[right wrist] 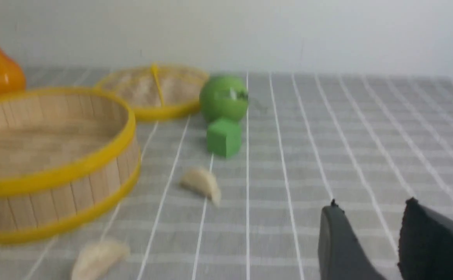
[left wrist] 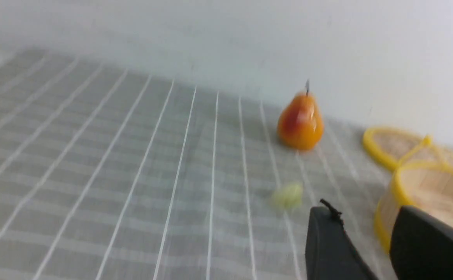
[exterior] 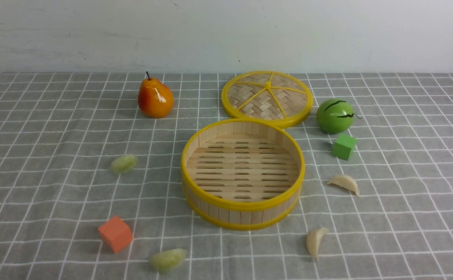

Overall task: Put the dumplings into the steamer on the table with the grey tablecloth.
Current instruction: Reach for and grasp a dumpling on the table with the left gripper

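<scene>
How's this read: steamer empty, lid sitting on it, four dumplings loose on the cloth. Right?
One slip: the lid is off, lying flat on the grey tablecloth just behind the steamer, per the front view. The steamer is empty, and the four dumplings lie loose on the cloth.

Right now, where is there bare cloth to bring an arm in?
Bare grey grid cloth lies left of the glossy orange pear and orange cube, and right of the green cube and two cream-white crescent dumplings. Crowded: behind the round bamboo steamer, by the woven yellow-rimmed lid and round green fruit.
</scene>
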Motion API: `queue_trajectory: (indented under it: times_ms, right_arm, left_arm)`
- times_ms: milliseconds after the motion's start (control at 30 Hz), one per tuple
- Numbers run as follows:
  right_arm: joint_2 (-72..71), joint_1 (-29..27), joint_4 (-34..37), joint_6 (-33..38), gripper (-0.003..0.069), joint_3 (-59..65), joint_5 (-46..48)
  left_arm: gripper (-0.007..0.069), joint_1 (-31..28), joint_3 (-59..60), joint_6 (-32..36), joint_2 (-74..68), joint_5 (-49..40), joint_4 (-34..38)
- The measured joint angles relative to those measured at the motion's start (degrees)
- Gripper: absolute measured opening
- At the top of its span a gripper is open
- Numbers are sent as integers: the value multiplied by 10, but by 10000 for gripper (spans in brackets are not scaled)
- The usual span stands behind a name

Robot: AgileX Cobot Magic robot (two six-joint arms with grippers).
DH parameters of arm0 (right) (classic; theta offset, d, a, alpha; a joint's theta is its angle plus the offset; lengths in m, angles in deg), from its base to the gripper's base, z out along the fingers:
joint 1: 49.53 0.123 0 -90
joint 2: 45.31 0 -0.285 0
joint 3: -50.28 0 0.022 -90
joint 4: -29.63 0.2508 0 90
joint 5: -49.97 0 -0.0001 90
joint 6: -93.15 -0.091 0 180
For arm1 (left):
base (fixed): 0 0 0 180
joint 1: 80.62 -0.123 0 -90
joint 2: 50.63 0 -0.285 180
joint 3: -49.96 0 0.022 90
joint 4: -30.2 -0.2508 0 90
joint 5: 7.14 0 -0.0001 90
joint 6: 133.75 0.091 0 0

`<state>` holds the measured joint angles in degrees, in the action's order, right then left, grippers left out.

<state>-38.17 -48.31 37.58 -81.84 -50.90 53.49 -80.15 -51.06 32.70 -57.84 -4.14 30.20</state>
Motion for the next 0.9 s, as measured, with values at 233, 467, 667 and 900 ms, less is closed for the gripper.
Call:
queue_trajectory:
  times_ms: [233,467,667,900]
  right_arm:
    - [0,0,9,-79,240,0,-194]
    - [1,0,14,-197,176,-6,-307]
    - [95,0,-15,-184,-15,-133,-253]
    - [283,0,-64,-72,-7,-271,-54]
  left_arm:
    - [237,0,0,-3,0,231,0]
    - [237,0,-10,-180,0,418,-11]
    - [237,0,-208,-246,-110,162,-114]
    - [237,0,-338,-382,-352,-45,-213]
